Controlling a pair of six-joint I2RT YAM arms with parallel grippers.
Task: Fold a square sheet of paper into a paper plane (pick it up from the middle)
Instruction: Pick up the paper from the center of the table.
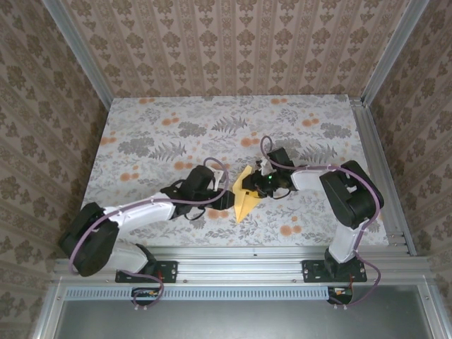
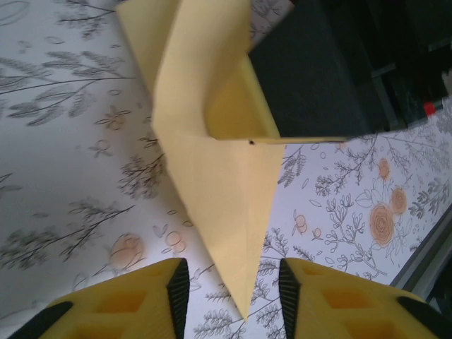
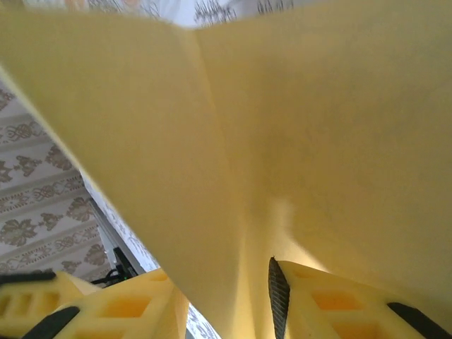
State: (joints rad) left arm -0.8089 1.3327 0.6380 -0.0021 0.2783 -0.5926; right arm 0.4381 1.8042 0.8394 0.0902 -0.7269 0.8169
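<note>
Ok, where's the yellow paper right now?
In the top view, the folded paper is between the left pincer and the right pincer, near the middle of the table.

Count: 1 paper plane [image 2: 219, 183]. 2 grippers, both mine: L gripper [image 2: 229, 291] just left of plane, R gripper [image 3: 219, 304] just right of it. 1 table [image 1: 176, 127] under plane.

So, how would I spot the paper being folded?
Start at the flower-printed table; near its middle the left arm and right arm meet. Between them is the folded paper, plain pale yellow with a sharp tip toward the near edge, unlike the round orange flowers printed around it.
</note>
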